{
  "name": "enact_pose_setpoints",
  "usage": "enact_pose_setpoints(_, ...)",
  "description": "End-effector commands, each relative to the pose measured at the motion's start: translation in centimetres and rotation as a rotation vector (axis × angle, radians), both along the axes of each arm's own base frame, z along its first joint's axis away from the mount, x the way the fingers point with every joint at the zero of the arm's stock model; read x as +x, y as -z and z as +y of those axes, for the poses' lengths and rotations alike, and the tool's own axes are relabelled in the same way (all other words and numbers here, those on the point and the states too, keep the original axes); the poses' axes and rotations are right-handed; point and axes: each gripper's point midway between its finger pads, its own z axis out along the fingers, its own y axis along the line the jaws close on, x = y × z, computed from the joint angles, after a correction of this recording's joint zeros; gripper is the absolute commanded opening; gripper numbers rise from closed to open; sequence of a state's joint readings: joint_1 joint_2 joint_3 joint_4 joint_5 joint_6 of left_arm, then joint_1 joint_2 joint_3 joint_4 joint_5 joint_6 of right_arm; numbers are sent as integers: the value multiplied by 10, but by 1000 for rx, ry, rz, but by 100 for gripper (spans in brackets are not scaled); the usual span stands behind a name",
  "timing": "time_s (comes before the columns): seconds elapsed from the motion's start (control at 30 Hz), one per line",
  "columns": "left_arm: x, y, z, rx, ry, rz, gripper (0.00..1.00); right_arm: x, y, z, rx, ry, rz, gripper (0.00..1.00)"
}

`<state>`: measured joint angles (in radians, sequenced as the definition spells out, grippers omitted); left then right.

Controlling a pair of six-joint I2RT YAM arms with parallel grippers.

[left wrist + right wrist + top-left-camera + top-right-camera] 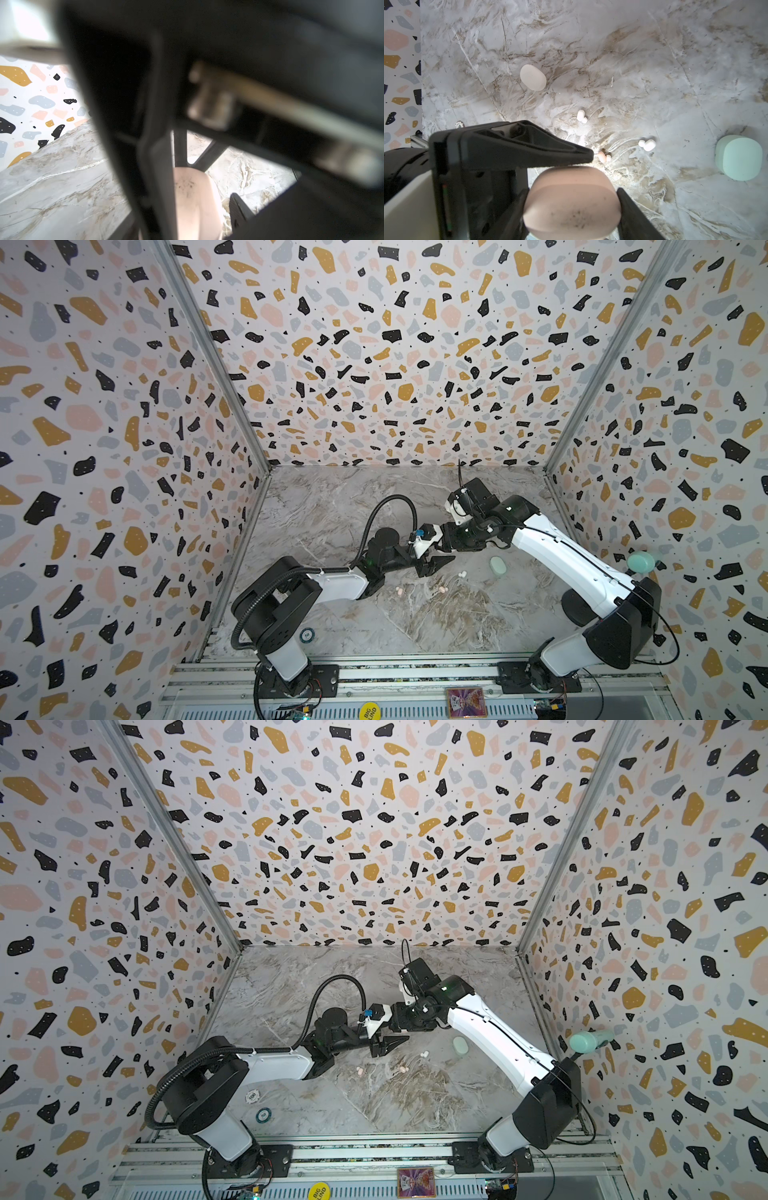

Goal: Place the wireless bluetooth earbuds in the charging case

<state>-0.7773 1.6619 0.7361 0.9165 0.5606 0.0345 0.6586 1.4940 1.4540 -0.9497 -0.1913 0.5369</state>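
The right jaws are clamped across the closed pink charging case (572, 201), one finger on each flank, holding it above the table (633, 52). The left jaws' upper finger (529, 145) lies against the case's top, but they stand part open and do not grip it. The earbuds in view lie loose on the table: a pink earbud (604, 156) just past that fingertip, a white earbud (648, 144) near it, and a paler bud (581, 116) farther out (no mint ones show). The likely trouble is the case itself. It is smooth, rounded and held only by its sides, so it could twist or squirt free if the left jaws pry at the lid off-centre, then drop among the buds and scatter them. Both sets of jaws are crowded tip to tip, so a misjudged move could knock them together. Elsewhere room is generous: the white case (533, 77) and mint case (738, 158) sit well apart from the jaws, with bare table towards the walls.
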Motion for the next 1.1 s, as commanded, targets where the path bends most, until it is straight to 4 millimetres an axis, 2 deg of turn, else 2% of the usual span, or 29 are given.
enact_pose_setpoints(0.0, -2, -20, -5, -42, 22, -55, 59, 0, -22, 3, 41, 4, -46, 60)
enact_pose_setpoints(0.37, -2, -19, -5, -43, 23, -53, 50, 0, -25, 5, 54, 4, -48, 59)
enact_pose_setpoints(0.63, -2, -17, -5, -34, 26, -53, 56, 0, -28, 6, 65, 8, -51, 59)
enact_pose_setpoints(1.07, -4, -13, -6, -22, 35, -51, 50, 0, -30, 7, 80, 9, -53, 60)
